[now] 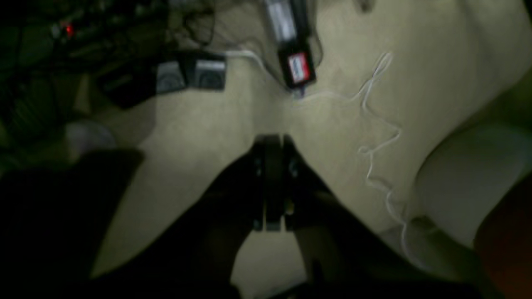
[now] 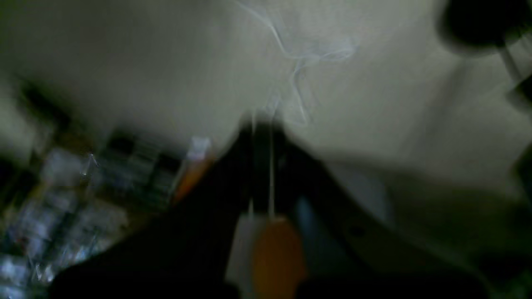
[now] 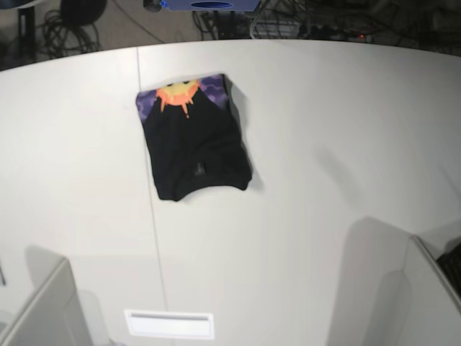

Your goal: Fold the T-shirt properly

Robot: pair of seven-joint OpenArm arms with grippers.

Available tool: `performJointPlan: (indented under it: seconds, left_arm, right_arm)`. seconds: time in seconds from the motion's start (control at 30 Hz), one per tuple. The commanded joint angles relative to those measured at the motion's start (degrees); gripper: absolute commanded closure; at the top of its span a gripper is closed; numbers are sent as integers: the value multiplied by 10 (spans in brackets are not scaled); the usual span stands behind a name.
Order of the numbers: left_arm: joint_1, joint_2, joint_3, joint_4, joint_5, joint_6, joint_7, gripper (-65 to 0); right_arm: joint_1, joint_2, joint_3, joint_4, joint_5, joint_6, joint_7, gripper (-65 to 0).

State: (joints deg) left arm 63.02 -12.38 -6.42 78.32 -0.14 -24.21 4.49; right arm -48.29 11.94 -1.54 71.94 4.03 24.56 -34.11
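1. White tabletop (image 3: 324, 144) fills the base view, with a thin seam line (image 3: 148, 180) down its left part and a pale rectangular label (image 3: 169, 324) at the near edge; dark cables (image 3: 65, 21) lie on the floor beyond.
2. Nothing lies on or against the folded black cloth T-shirt (image 3: 194, 140).
3. Left gripper (image 1: 272, 182) has its dark fingers pressed together, holding nothing, over beige floor with a loose white cord (image 1: 380, 137).
4. Right gripper (image 2: 262, 166) is blurred; its jaws are together.
5. T-shirt's long axis runs away from the camera, purple and orange sun print (image 3: 180, 94) at the far end.
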Motion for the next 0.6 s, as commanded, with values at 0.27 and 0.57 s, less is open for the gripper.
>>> performJointPlan:
  seconds: [0.27, 0.57]
  left_arm:
    - [-346, 12, 91, -668, 80, 105, -294, 0]
    - [-480, 3, 138, -763, 80, 107, -287, 0]
  right_arm:
    - [256, -50, -18, -591, -8, -2, 320, 0]
    - [302, -88, -16, -689, -8, -122, 556, 0]
